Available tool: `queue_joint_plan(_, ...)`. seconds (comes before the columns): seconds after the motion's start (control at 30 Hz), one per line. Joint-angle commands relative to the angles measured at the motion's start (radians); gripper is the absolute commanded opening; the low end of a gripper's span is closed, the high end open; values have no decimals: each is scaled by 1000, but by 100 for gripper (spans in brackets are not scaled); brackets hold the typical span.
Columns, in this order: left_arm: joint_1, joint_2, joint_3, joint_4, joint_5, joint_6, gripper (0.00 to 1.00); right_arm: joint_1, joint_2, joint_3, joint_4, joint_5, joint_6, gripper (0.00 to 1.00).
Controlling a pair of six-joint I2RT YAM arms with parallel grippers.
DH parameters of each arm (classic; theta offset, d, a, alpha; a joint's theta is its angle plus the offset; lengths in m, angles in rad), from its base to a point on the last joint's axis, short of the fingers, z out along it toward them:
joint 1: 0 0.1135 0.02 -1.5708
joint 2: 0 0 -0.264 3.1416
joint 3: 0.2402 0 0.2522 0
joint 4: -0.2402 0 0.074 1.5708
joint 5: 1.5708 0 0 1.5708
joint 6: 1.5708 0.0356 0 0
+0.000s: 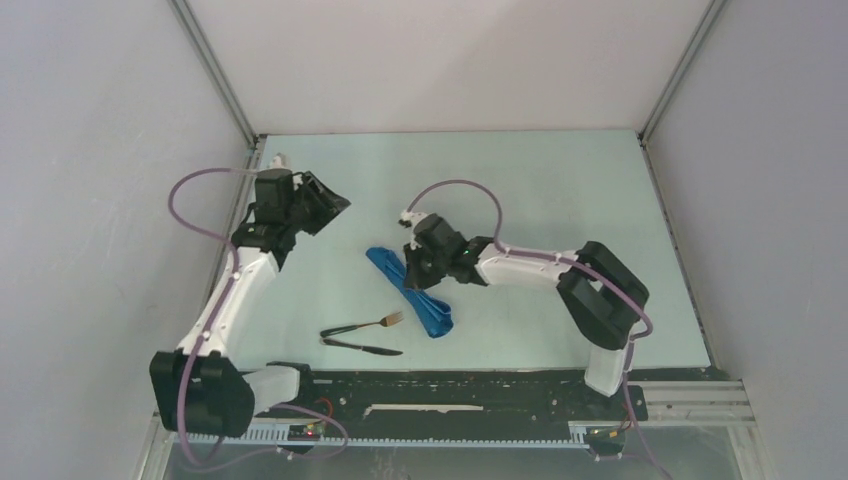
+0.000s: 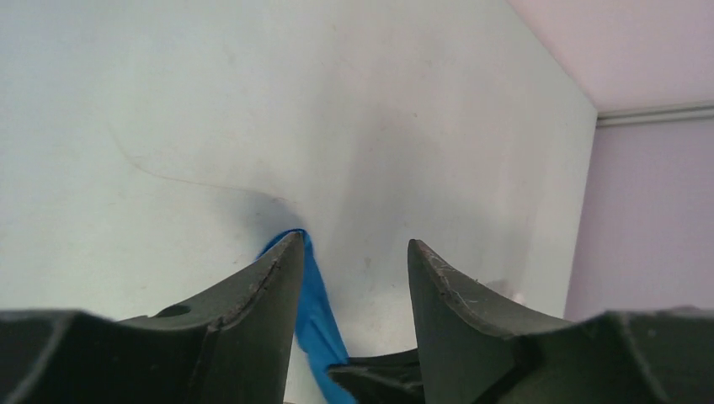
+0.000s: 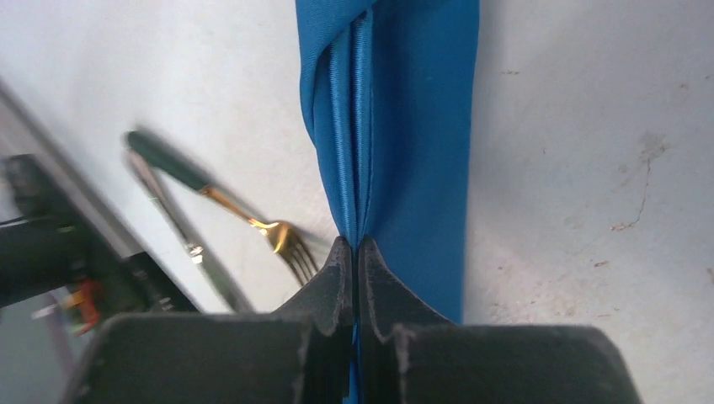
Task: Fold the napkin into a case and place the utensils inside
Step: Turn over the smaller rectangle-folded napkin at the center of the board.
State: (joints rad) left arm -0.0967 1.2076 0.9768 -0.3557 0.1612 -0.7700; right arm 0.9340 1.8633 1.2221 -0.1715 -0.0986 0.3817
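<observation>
From above, the napkin (image 1: 410, 290) is lying mid-table as a narrow blue strip, with the fork (image 1: 372, 323) and knife (image 1: 365, 348) just beside it. The left gripper (image 2: 354, 248) is hovering with jaws apart, holding nothing. The right gripper (image 3: 355, 246) is pinching the napkin's layered hem tight. This soft, limp cloth probably holds best when gripped at its folded edges.

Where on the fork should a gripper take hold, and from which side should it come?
Probably its gold neck, between dark handle and tines: the fork lies flat, so come straight down from above, jaws across the shaft. There it is apart from the knife, whose handle end nearly meets the fork's, and short of the napkin.
</observation>
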Motion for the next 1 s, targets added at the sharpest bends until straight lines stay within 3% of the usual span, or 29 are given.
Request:
queue_joint_plan(0.0, 17, -83, 33, -152, -71, 113, 55, -122, -79, -111, 240, -441, 233, 0)
queue_joint_plan(0.23, 3, -67, 11, -164, 113, 141, 54, -305, 56, -292, 739, -765, 604, 0)
queue_joint_plan(0.43, -99, 24, -28, -79, 245, 118, 54, -416, 156, -385, 975, -845, 714, 0)
queue_joint_plan(0.5, -141, 79, -26, -40, 271, 104, 54, -448, 165, -401, 975, -856, 696, 1)
queue_joint_plan(0.57, -179, 150, -25, 26, 331, 68, 54, -486, 156, -405, 906, -857, 637, 10)
queue_joint_plan(0.67, -226, 277, -34, 195, 422, -42, 53, -566, 130, -394, 773, -856, 499, 32)
queue_joint_plan(0.73, -247, 359, -26, 297, 456, -116, 52, -624, 62, -346, 475, -794, 275, 61)
queue_joint_plan(0.77, -253, 396, -18, 342, 476, -162, 52, -634, 14, -303, 263, -711, 133, 68)
queue_joint_plan(0.83, -258, 459, -5, 425, 496, -214, 49, -603, -117, -241, -59, -492, -29, 74)
queue_joint_plan(0.9, -258, 520, 10, 478, 505, -240, 43, -526, -270, -242, -186, -335, -62, 76)
queue_joint_plan(0.97, -258, 560, 26, 497, 498, -249, 33, -437, -373, -258, -239, -279, -35, 77)
